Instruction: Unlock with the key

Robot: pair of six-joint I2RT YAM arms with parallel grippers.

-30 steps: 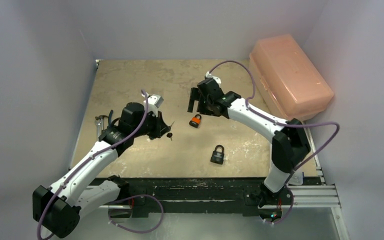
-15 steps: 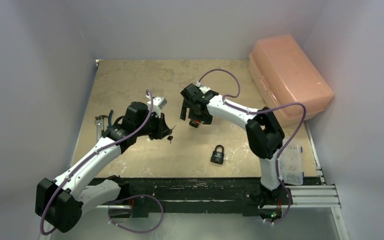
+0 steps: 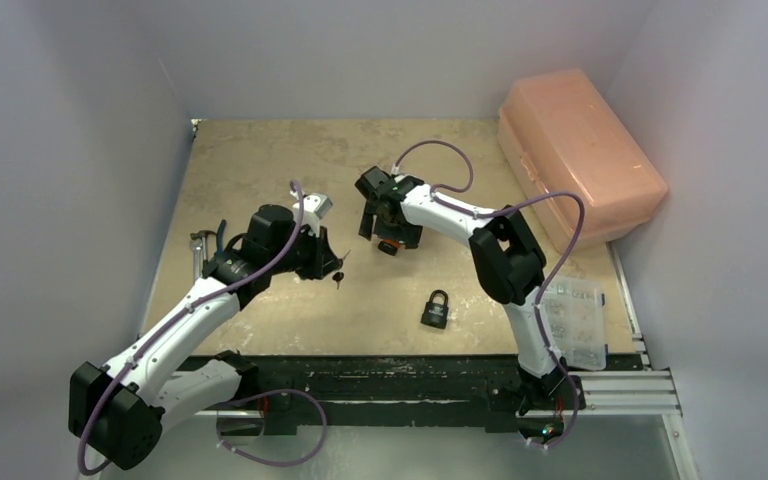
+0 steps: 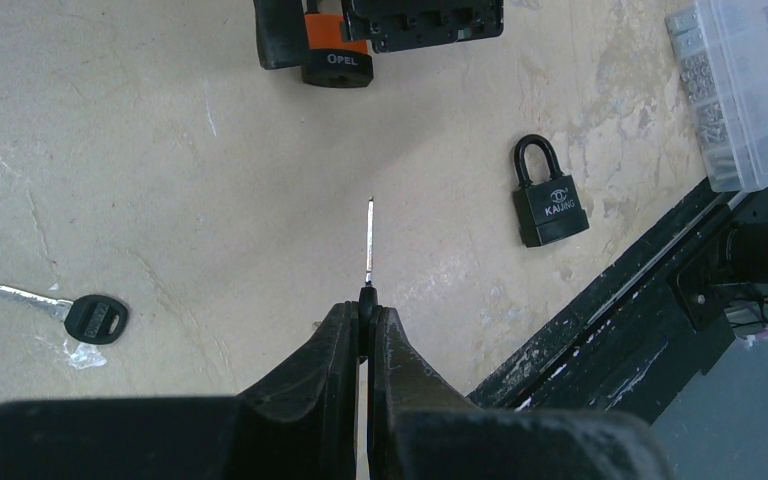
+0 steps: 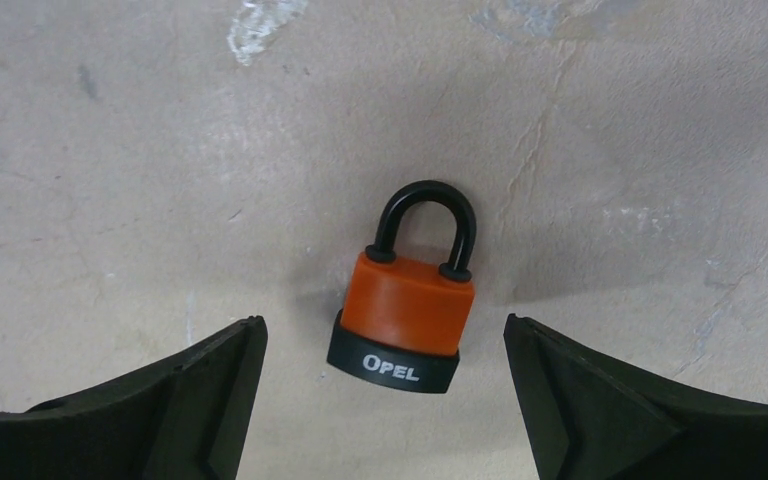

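Left tool (image 4: pixel 362 330) clamps key (image 4: pixel 369 245), blade axis pointing at orange padlock (image 5: pixel 407 310). Right tool (image 5: pixel 382 345), wide, straddles it. Left wrist and top views show second key (image 4: pixel 90 318).

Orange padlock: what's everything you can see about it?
The orange padlock lies flat on the beige table. Its body looks like orange plastic, with a black base band printed OPEL in white. The black shackle is closed, both legs seated. The open right gripper straddles it, fingers apart from it on either side.
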